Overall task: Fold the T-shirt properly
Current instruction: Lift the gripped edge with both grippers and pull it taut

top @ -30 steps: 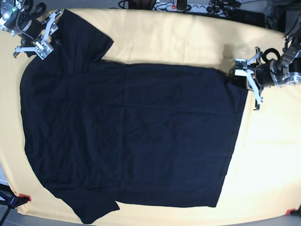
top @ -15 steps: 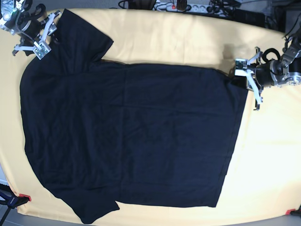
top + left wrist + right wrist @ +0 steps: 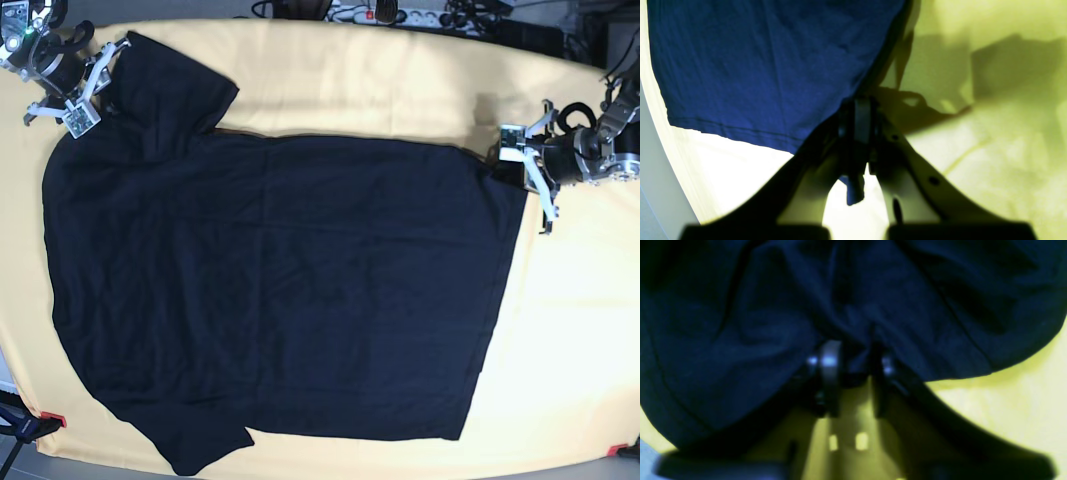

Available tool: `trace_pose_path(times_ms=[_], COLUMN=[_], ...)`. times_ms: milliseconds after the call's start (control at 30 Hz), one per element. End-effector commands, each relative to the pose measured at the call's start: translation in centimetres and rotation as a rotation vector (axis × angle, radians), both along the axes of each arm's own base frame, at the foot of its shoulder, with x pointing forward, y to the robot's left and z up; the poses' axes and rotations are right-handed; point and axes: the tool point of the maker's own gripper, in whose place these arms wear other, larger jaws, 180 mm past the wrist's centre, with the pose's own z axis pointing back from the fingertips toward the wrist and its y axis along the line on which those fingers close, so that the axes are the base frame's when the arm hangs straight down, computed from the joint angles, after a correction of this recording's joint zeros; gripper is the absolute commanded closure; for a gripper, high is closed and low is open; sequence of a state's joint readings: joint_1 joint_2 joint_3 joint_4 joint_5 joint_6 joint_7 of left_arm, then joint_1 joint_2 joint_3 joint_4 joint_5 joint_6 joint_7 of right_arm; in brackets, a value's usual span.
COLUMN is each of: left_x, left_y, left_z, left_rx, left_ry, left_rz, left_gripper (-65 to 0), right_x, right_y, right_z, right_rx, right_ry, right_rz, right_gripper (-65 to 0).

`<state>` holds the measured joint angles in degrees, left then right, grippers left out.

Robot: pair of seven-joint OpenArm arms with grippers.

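Observation:
The dark navy T-shirt [image 3: 280,290] lies spread flat on the yellow cloth [image 3: 350,80], collar side at the left and hem at the right. My left gripper [image 3: 522,165] sits at the hem's upper right corner. In the left wrist view it [image 3: 862,110] is shut, with a small tip of the T-shirt [image 3: 756,66] hem hanging behind the fingers. My right gripper [image 3: 90,85] is at the top left by the upper sleeve. In the right wrist view its jaws [image 3: 853,356] stand narrow, with the T-shirt [image 3: 740,323] bunched between the tips and folds running out from them.
A power strip and cables [image 3: 380,15] lie along the back edge. Red clamps [image 3: 50,418] [image 3: 617,450] hold the cloth at the front corners. The table's rounded edge [image 3: 660,160] shows in the left wrist view.
My right gripper has moved a little down and to the left, and its jaws have narrowed onto the cloth by the sleeve, which shifted slightly. The left arm has stayed put.

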<state>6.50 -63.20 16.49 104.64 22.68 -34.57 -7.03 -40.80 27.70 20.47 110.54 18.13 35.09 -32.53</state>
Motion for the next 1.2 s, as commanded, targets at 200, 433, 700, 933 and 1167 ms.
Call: trace_pose_path(times_ms=[200,433,700,933,1167], left_x=[0.7,0.5,0.9,0.9,-1.4], left_y=[0.2,-1.1,-3.1,-2.4,-2.2], left_z=[1.2,2.0,4.2,4.8,3.9], left_rx=[-0.001,-0.021,-0.029,-0.015,-0.005], left_ry=[-0.031,-0.049,-0.145,-0.134,-0.009], left_rz=[-0.008,-0.044,-0.084,-0.049,-0.073], left_gripper=[0.0,0.0,0.0,0.0,0.0], right_x=[0.3,3.4,3.4,0.7,-1.0], right_y=[0.0,0.4,-1.0,-2.0,-4.3], right_z=[0.9,5.8,6.8,5.7,7.5], right_rx=[-0.026,-0.137,-0.268,-0.297,-0.295], right_ry=[-0.012,-0.19,-0.195,-0.103,-0.089], right_rz=[0.026,0.008,-0.005,-0.001,-0.051], right_gripper=[0.0,0.0,0.0,0.0,0.0])
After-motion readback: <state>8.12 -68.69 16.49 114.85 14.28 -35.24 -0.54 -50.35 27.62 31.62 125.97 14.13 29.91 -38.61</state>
